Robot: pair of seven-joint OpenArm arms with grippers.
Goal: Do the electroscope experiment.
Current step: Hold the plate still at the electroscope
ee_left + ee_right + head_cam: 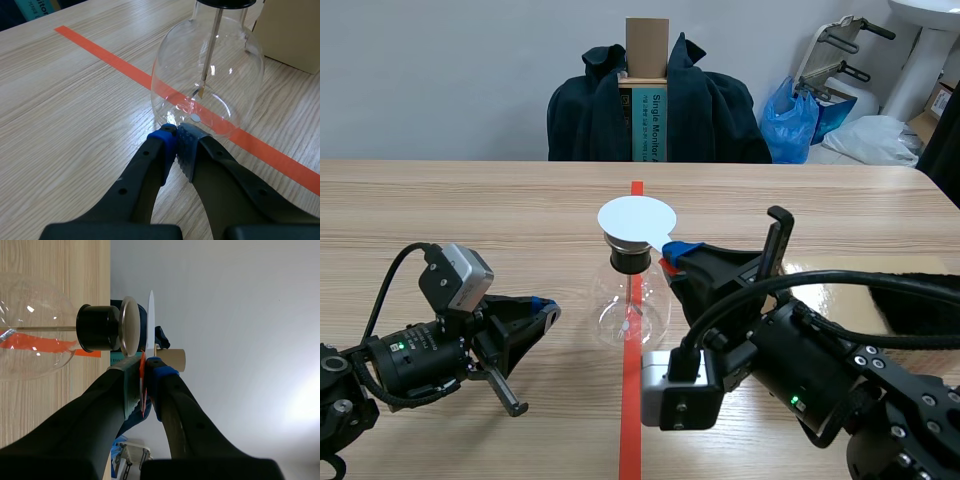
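Observation:
A clear glass flask (632, 305) with a black stopper (630, 260) stands on the orange-red tape line at the table's middle. My right gripper (672, 255) is shut on the red handle (143, 385) of a thin white disc (636, 218). It holds that disc flat just over the flask's metal top plate (129, 325), with a narrow gap showing between them. My left gripper (177, 137) is shut on nothing, its tips low on the table right by the flask's (207, 75) base. Inside the flask a metal rod (212, 45) ends in a small foil leaf (201, 92).
A tan board (855, 295) and a black furry piece (920, 300) lie on the table behind my right arm. A chair draped with a dark jacket (710, 110) and holding a cardboard box (646, 45) stands across the table. A blue bag (800, 120) sits further back.

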